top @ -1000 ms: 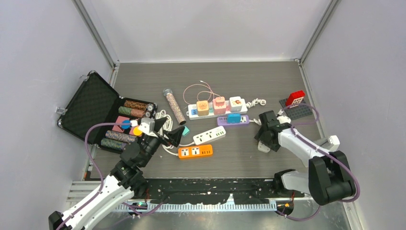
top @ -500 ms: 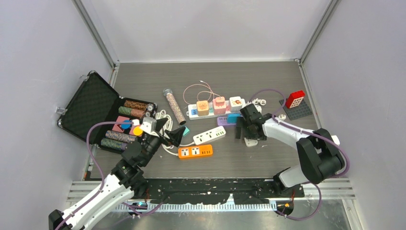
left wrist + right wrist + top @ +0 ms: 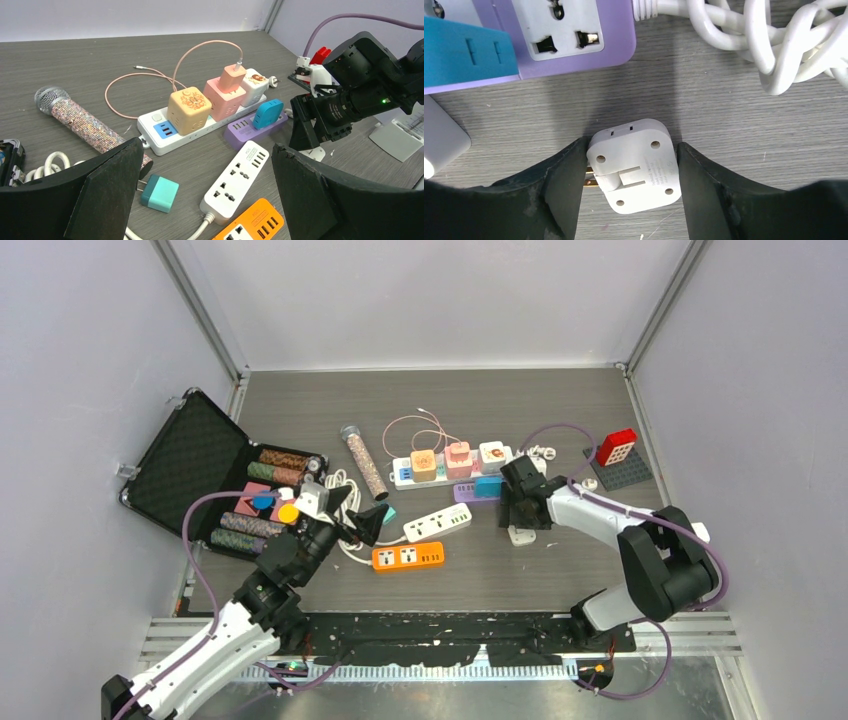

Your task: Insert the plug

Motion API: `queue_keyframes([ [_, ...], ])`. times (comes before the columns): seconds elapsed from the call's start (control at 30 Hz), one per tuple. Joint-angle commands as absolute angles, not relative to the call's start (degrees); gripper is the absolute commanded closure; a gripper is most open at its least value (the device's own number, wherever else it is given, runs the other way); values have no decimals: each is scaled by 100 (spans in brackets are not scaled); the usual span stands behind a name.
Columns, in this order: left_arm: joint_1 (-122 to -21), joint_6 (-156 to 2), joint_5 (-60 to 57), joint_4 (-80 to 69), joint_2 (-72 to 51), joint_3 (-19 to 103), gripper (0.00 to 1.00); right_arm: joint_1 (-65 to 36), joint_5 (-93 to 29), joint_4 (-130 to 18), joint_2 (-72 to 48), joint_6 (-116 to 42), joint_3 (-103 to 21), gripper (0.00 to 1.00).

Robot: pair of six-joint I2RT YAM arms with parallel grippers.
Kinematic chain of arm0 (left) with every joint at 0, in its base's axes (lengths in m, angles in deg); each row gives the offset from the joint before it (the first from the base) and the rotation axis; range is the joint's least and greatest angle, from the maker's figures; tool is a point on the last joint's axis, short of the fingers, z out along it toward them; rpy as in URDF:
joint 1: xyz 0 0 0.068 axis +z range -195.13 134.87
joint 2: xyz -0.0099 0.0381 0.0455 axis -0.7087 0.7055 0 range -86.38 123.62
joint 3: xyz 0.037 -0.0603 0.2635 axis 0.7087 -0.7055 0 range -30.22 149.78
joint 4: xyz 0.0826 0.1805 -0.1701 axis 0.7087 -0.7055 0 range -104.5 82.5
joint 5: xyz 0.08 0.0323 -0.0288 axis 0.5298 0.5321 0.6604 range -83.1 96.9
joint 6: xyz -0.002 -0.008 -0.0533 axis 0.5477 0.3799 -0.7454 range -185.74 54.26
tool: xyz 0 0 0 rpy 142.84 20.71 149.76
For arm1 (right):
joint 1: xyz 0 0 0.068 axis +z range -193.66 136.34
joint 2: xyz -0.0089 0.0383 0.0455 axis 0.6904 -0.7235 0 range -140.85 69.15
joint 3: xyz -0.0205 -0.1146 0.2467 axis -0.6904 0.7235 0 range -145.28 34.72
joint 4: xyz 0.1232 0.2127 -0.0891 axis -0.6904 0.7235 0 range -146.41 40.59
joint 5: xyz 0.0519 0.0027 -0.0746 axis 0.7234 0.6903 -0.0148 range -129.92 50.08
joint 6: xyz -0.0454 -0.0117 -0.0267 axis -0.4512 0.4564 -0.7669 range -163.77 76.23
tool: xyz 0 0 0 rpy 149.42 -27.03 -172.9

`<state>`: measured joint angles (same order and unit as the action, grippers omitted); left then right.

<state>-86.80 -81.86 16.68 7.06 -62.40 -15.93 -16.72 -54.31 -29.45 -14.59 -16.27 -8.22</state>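
Right wrist view, centre of frame: the white plug [image 3: 639, 175] is seen lying flat on the table [image 3: 734, 130], prong face to the left. Two brass blades show at its left edge, apparently folded out.

The right gripper [image 3: 631, 147] is set astride it. The dark fingers [image 3: 559, 185] are pressed against both flanks, so the plug is pinched and nothing is lifted yet. A side grip is judged deliberate: it leaves the prong face free for turning toward a socket.

Upper left of that frame: the purple strip [image 3: 621, 30] is just beyond the plug, with one empty socket facing the camera. This is taken as the likely target. The blue charger [image 3: 464, 55] is already seated beside that socket. Upper right: a coiled white cable [image 3: 774, 50] is bunched up, apart from the grip.

Left wrist view: the left gripper [image 3: 207, 150] is held high at the lower edge of the frame with its fingers [image 3: 100, 190] spread wide, and nothing is between them. It is probably parked clear, or waiting to steady a strip.

Writing: fine moulded print is noted on the plug's face, too small to be read. A cartoon emblem is seen on the orange cube [image 3: 189, 107], with no legible wording. No brand can be made out.
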Motion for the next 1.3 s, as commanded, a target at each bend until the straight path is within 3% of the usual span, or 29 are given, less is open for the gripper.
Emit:
queue_keyframes([
  [0.0,-8676,-8190,1613,869,-6264,-1330,0,-1648,-5658,-3031,-1424,-1594,-781,40],
  [0.13,-8679,-8248,1591,864,-6240,-1319,0,-1596,-5380,-3303,-1110,-1697,-718,46],
  [0.5,-8679,-9255,1282,744,-5707,-1011,0,-607,-4492,-4508,53,-1724,-1081,47],
  [0.8,-8679,-9946,59,989,-5045,-641,7,400,-4710,-5036,297,-1210,-1898,46],
  [1.03,-8679,-10893,-63,1312,-4722,-539,9,976,-5324,-5858,444,-1068,-1864,45],
  [1.13,-8679,-11173,-143,1621,-4619,-562,13,1078,-5501,-6035,426,-1071,-1875,45],
  [1.27,-8679,-11249,-126,1609,-4506,-526,29,1166,-5523,-6261,350,-1085,-1920,44],
])
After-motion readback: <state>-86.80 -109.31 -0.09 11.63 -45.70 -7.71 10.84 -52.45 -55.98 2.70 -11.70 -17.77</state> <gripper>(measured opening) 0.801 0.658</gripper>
